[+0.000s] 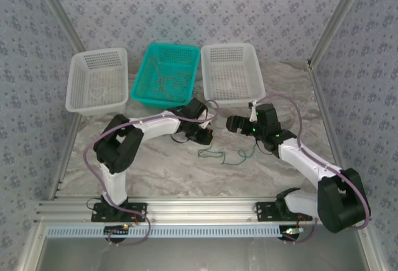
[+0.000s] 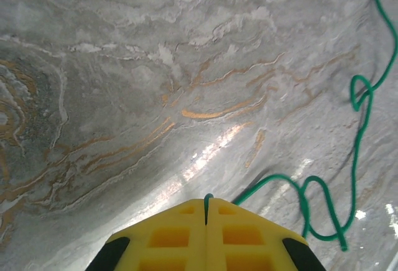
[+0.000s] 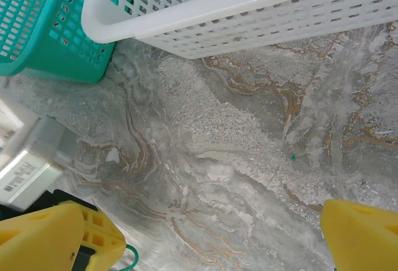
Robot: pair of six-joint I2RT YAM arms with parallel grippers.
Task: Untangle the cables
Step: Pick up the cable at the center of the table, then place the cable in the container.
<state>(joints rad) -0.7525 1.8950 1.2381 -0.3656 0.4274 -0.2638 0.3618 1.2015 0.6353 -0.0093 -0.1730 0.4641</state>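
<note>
I read the left gripper (image 2: 206, 201) as fully closed, its yellow fingers (image 2: 171, 237) pinching one end of the thin green cable (image 2: 271, 178), which loops across the grey marbled table (image 2: 124, 97) toward the right edge. The right gripper (image 3: 211, 240) is spread wide, holding nothing, below the white perforated plastic basket (image 3: 249, 16); in the top view other thin tangled cables (image 1: 166, 78) lie in the teal plastic basket (image 1: 194, 66) at upper centre

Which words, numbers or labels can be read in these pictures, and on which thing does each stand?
Nothing can be read.
White label on a pale block, right wrist view: print too small and blurred to read.
Green cable, white basket, teal basket, table: no writing.
</note>
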